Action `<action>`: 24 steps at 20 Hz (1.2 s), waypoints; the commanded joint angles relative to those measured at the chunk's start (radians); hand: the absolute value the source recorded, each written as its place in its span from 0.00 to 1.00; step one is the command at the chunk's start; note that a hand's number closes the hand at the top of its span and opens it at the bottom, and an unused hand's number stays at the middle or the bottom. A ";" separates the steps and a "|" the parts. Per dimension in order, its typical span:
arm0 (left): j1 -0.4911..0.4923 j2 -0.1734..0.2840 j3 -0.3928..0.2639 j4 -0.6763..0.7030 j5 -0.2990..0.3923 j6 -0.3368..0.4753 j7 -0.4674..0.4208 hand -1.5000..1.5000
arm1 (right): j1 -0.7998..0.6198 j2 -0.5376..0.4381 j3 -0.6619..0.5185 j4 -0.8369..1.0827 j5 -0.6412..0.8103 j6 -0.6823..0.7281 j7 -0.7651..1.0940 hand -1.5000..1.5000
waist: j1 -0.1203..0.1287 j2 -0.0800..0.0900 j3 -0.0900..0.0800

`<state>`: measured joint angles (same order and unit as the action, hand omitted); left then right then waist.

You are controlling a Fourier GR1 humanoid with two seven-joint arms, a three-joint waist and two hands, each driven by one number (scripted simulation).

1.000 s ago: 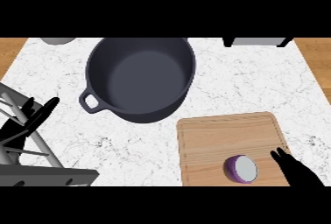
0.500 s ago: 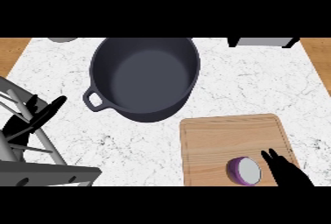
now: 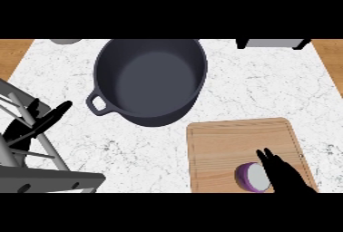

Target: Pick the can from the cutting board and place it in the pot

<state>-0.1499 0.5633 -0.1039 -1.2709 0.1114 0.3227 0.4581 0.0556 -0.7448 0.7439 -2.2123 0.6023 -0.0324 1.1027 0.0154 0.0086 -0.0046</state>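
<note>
On the cutting board [image 3: 241, 145], near its lower right corner, the purple can [image 3: 253, 176] is seen from above w/ the right hand [image 3: 285, 174] touching its right side, fingers straight, not yet curled round it. For a clean pick, the fingers and thumb should be closed round the can's sides before any lift, then it is carried up-left to the pot [image 3: 150, 77], well apart on the worktop [image 3: 268, 81]. At the left edge the left hand [image 3: 36, 122] is resting open.
</note>
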 commanded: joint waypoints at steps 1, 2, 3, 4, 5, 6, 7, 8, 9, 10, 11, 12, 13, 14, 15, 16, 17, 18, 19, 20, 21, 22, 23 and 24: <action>-0.003 -0.058 -0.037 -0.079 -0.024 -0.002 -0.103 0.50 | -0.020 0.045 -0.022 0.047 -0.002 0.034 0.071 0.00 | -0.010 -0.009 0.004; -0.022 -0.062 -0.045 -0.104 -0.021 -0.002 -0.056 0.50 | -0.049 0.113 0.014 0.115 0.037 0.024 0.078 0.00 | -0.003 -0.009 0.004; 0.000 -0.041 -0.025 -0.091 -0.012 -0.033 -0.103 0.50 | -0.087 0.119 -0.018 0.127 0.004 0.054 0.064 0.00 | 0.003 -0.008 0.004; -0.024 -0.042 -0.031 -0.097 -0.020 -0.028 -0.081 0.50 | -0.038 0.114 0.025 0.101 0.063 0.026 0.061 0.00 | -0.011 -0.011 0.004; -0.005 -0.061 -0.051 -0.122 -0.043 0.002 -0.063 0.50 | -0.076 0.102 -0.045 0.124 0.000 0.060 0.042 0.00 | -0.003 -0.010 0.004; -0.013 -0.026 -0.013 -0.068 -0.011 -0.060 -0.109 0.50 | -0.090 0.156 -0.006 0.206 0.054 0.028 0.020 0.00 | -0.002 -0.007 0.004; -0.040 -0.059 -0.038 -0.075 -0.048 -0.003 -0.069 0.50 | -0.053 0.172 0.054 0.196 0.137 -0.003 0.029 0.00 | -0.015 -0.010 0.004; -0.022 -0.040 -0.014 -0.059 -0.029 -0.038 -0.100 0.50 | -0.077 0.159 -0.007 0.223 0.074 0.032 -0.002 0.00 | -0.010 -0.008 0.004; 0.027 -0.034 -0.022 -0.101 -0.029 -0.045 -0.103 0.50 | -0.100 0.160 -0.028 0.190 0.060 0.083 0.056 0.00 | -0.002 -0.010 0.004; 0.031 -0.051 -0.009 -0.098 -0.014 -0.041 -0.112 0.50 | -0.099 0.168 -0.026 0.153 0.057 0.103 0.080 0.00 | -0.005 -0.011 0.003; 0.012 -0.044 -0.010 -0.087 -0.029 -0.037 -0.111 0.50 | -0.093 0.182 -0.039 0.243 0.056 0.071 0.038 0.00 | -0.005 -0.009 0.004; 0.000 -0.072 -0.036 -0.108 -0.040 -0.020 -0.080 0.50 | -0.042 0.167 -0.008 0.192 0.069 0.074 0.051 0.00 | -0.015 -0.012 0.004; 0.048 -0.071 -0.016 -0.079 -0.034 -0.029 -0.145 0.50 | -0.055 0.178 -0.037 0.216 0.055 0.082 0.056 0.00 | -0.009 -0.010 0.004; 0.011 -0.050 -0.019 -0.109 -0.040 -0.034 -0.076 0.50 | -0.067 0.197 -0.032 0.210 0.050 0.109 0.078 0.00 | -0.009 -0.011 0.004; 0.029 -0.070 -0.020 -0.091 -0.049 -0.020 -0.121 0.50 | -0.034 0.188 -0.026 0.244 0.070 0.072 0.030 0.00 | -0.012 -0.011 0.004; 0.015 -0.086 -0.029 -0.101 -0.054 -0.012 -0.102 0.50 | -0.074 0.221 -0.039 0.266 0.050 0.103 0.048 0.00 | -0.007 -0.009 0.004; 0.030 -0.068 -0.020 -0.093 -0.050 -0.035 -0.115 0.50 | -0.053 0.221 -0.041 0.292 0.058 0.079 0.015 0.00 | -0.008 -0.010 0.004; 0.001 -0.086 -0.007 -0.057 -0.054 -0.017 -0.132 0.50 | -0.084 0.216 -0.078 0.299 0.016 0.118 0.002 0.00 | -0.011 -0.007 0.004; 0.028 -0.050 0.012 -0.064 -0.042 -0.055 -0.146 0.50 | -0.058 0.203 -0.069 0.281 0.031 0.116 0.000 0.00 | -0.011 -0.009 0.004; 0.016 -0.051 0.017 -0.097 -0.028 -0.057 -0.090 0.50 | -0.102 0.268 -0.058 0.323 0.055 0.104 0.006 0.00 | -0.006 -0.010 0.005; -0.001 -0.068 -0.008 -0.087 -0.056 -0.042 -0.106 0.50 | -0.065 0.245 -0.045 0.326 0.060 0.100 -0.010 0.00 | -0.012 -0.010 0.005; 0.046 -0.079 -0.009 -0.135 -0.056 -0.022 -0.100 0.50 | -0.056 0.253 -0.029 0.278 0.078 0.118 0.032 0.00 | -0.008 -0.013 0.004; 0.000 -0.057 0.005 -0.098 -0.052 -0.048 -0.090 0.50 | -0.119 0.270 -0.102 0.359 0.015 0.131 -0.017 0.00 | -0.005 -0.008 0.005; -0.004 -0.061 0.018 -0.090 -0.049 -0.041 -0.094 0.50 | -0.072 0.259 -0.090 0.397 0.044 0.072 -0.083 0.00 | -0.011 -0.009 0.005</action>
<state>-0.1384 0.5223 -0.0539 -1.2744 0.0522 0.3412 0.4215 -0.0168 -0.5080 0.6771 -1.8879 0.6486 0.0529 1.0366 0.0106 0.0088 -0.0060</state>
